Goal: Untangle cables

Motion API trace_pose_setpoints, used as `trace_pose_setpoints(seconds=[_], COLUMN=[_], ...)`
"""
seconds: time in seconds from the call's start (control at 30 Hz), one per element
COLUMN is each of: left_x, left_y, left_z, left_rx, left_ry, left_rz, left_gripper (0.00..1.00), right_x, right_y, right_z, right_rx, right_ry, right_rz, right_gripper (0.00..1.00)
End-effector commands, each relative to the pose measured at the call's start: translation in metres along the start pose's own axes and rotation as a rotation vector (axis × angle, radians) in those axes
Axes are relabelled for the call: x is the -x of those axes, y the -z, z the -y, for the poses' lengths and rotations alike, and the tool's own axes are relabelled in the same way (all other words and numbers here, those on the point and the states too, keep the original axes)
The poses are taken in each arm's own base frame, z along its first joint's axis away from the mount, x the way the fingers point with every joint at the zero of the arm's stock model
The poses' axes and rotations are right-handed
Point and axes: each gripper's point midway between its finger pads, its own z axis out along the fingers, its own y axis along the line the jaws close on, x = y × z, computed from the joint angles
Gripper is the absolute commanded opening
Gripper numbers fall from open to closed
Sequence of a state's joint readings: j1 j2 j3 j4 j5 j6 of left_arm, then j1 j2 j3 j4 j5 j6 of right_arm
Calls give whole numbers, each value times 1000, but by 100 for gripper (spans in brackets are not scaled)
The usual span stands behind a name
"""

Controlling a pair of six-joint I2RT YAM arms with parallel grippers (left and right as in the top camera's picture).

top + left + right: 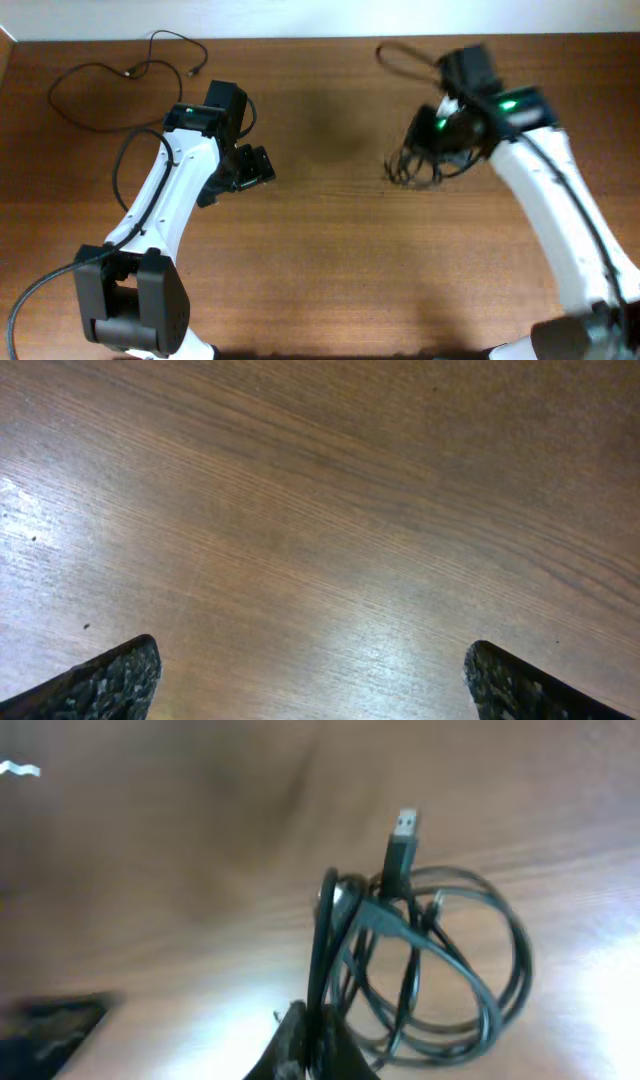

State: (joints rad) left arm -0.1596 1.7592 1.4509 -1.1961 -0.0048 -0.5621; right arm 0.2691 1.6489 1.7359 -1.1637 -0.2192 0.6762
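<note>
A knotted bundle of thin black cables (418, 160) hangs from my right gripper (447, 128) at the right of the table. In the right wrist view the gripper (318, 1030) is shut on one black strand, and the bundle's loops (440, 970) dangle beyond it with a metallic USB plug (402, 832) sticking up. A separate thin black cable (95, 85) lies in a loose loop at the far left, its plug ends near the back edge. My left gripper (252, 165) is open and empty over bare wood; its fingers (310, 680) frame only table.
A dark cable loop (405, 60) moves with the right arm, up off the table. The wooden table (320, 250) spans the view. The left arm's base stands at the front left, the right arm's at the front right.
</note>
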Motion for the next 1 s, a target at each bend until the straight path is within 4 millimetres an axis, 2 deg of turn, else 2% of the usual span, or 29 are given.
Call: trace_pose_setpoints(seconds=[0.0,0.03,0.07,0.1,0.13,0.17,0.2,0.23,0.3,0.33,0.37,0.4,0.43,0.47,0.5,0.53,0.57,0.6,0.63,0.67,0.73,0.77,0.8,0.83,0.87,0.9,0.93,0.97], left_x=[1,1,1,1,1,1,1,1,1,1,1,1,1,1,1,1,1,1,1,1,1,1,1,1,1,1,1,1], left_y=[1,1,1,1,1,1,1,1,1,1,1,1,1,1,1,1,1,1,1,1,1,1,1,1,1,1,1,1], left_z=[-2,-2,-2,-2,-2,-2,-2,-2,-2,-2,-2,-2,-2,-2,-2,-2,-2,-2,-2,-2,-2,-2,-2,-2,-2,-2,-2,-2], left_rx=[9,8,8,9,9,9,9,9,8,9,9,9,8,9,9,9,9,9,9,8,9,9,9,9,9,9,8,9], left_ry=[6,7,7,6,6,6,6,6,7,6,6,6,6,6,6,6,6,6,6,7,6,6,6,6,6,6,7,6], left_rz=[7,7,8,7,7,7,7,7,8,7,7,7,7,7,7,7,7,7,7,7,7,7,7,7,7,7,7,7], left_gripper=[99,99,99,99,99,99,99,99,99,99,99,99,99,99,99,99,99,99,99,99,99,99,99,99,99,99,99,99], right_x=[6,8,12,14,10,1,-10,-24,-29,-21,-6,8,5,-12,-23,-43,-62,-65,-60,-48,-31,-41,-57,-74,-74,-62,-43,-30], right_y=[62,64,60,53,48,46,43,47,71,68,56,44,42,42,40,40,47,53,55,48,35,35,41,53,57,52,40,33], right_z=[-54,-55,-43,-22,14,18,1,-34,-95,-92,-69,-27,17,27,19,-5,-43,-64,-76,-67,-28,-25,-40,-67,-76,-76,-58,-30], right_rx=[222,221,157,38,-151,-174,-85,113,488,466,318,59,-192,-245,-201,-70,145,272,338,281,53,43,133,289,349,346,230,64], right_ry=[138,158,145,78,-92,-150,-156,-122,54,64,42,-3,-125,-232,-250,-258,-187,-99,-10,46,13,-59,-106,-105,-68,-5,55,39], right_rz=[55,68,87,100,115,84,8,-105,-202,-160,-63,52,105,55,-11,-145,-300,-337,-312,-234,-122,-171,-277,-397,-407,-337,-211,-121], right_gripper=[4,4,4,4,4,4,4,4,4,4,4,4,4,4,4,4,4,4,4,4,4,4,4,4,4,4,4,4])
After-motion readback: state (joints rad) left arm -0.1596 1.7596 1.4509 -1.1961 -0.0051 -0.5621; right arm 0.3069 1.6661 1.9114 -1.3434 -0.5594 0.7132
